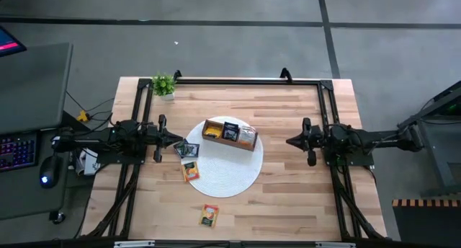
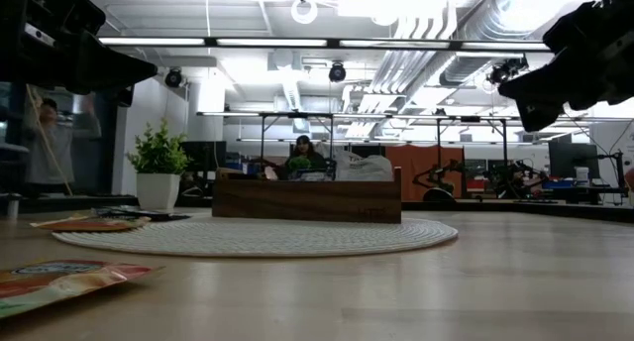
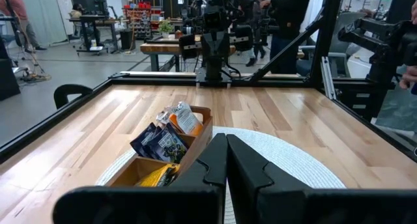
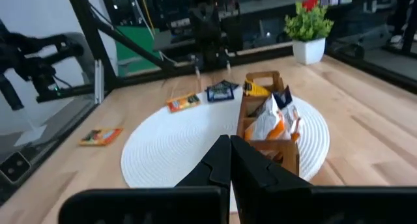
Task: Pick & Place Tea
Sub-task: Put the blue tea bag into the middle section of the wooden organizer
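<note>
High view: both arms parked at the sides of the surface point(image 1: 288, 205), nothing in hand. Left end effector point(image 1: 177, 141) sits at the white mat's point(image 1: 238, 179) left edge, fingers together, empty. Right end effector point(image 1: 290, 141) is well apart to the right of the mat, also pinched shut, empty. Wooden box point(image 1: 230, 133) lies on the mat w/ sachets already in its compartments. Loose tea: two overlapping dark sachets point(image 1: 187, 149) just beside the left end effector, an orange sachet point(image 1: 190, 171) below them on the mat edge, another orange sachet point(image 1: 209, 215) alone near the front. Small plant point(image 1: 164, 84) at the back-left corner.

Low view: box point(image 2: 307, 198) upright on the mat, loose sachets flat at left, one sachet point(image 2: 59, 282) close to the lens. Both arms hang well above.

Left wrist view: fingers point(image 3: 251, 165) closed, box point(image 3: 166, 155) ahead w/ dark and orange packets inside.

Right wrist view: fingers point(image 4: 215, 165) closed, box and four loose sachets beyond.

Judgement: a pick is yet to begin, some tea placed, four left. Next move prob. for the left arm: open up, drop onto a dark sachet, pinch its thin edge off the flat surface — hard to get under.
</note>
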Controlling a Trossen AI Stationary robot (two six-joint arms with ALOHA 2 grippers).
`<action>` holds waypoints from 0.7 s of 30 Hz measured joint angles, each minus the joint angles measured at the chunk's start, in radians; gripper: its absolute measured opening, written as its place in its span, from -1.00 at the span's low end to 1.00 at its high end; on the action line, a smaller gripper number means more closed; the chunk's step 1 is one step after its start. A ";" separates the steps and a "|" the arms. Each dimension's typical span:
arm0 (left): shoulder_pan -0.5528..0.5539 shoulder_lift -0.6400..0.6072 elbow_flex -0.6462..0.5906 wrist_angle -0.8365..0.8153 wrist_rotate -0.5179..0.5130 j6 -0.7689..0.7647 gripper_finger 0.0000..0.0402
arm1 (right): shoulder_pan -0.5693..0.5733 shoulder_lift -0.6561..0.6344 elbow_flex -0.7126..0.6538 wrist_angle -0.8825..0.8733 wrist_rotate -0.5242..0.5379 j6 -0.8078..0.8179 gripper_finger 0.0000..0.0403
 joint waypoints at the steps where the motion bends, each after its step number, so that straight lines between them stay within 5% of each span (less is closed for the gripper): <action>1: 0.000 0.000 0.000 0.000 0.000 0.000 -1.00 | 0.000 -0.011 0.000 0.000 0.000 0.000 -1.00; 21: 0.000 0.000 0.000 0.000 0.000 0.000 -1.00 | 0.000 -0.067 -0.001 -0.004 0.001 -0.001 -0.97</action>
